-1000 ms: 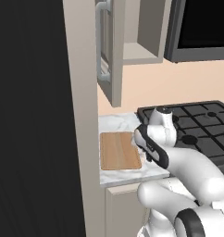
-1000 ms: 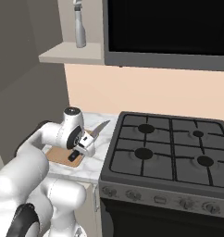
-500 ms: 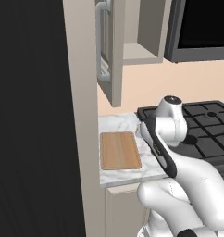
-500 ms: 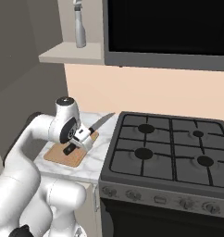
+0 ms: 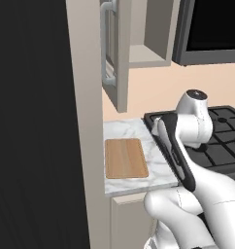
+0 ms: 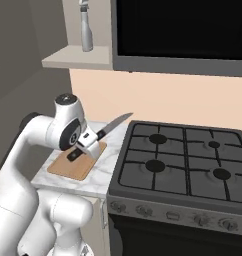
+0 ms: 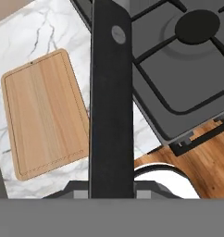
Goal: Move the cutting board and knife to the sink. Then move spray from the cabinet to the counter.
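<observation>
My gripper [image 6: 86, 145] is shut on the black handle of the knife [image 6: 109, 127] and holds it in the air above the counter, grey blade pointing up and right toward the stove. In the hand view the knife handle [image 7: 111, 92] runs up between my fingertips, gripper [image 7: 111, 190]. The cutting board [image 5: 125, 158] lies flat on the marble counter [image 5: 156, 160], below and left of the knife; it is the cutting board [image 6: 68, 168] and the cutting board [image 7: 43, 115]. The spray [image 6: 85, 27] stands on the open cabinet shelf [image 6: 78, 57]. The sink is out of view.
The black gas stovetop [image 6: 183, 160] adjoins the counter on the right. The cabinet door [image 5: 112, 48] hangs open above the counter's left end. A black microwave front [image 6: 183, 30] sits over the stove. A tall dark wall [image 5: 37, 121] bounds the left.
The gripper rose from the cutting board with the knife in it, lifting it clear of the board. The arm swung up. The board stayed put.
</observation>
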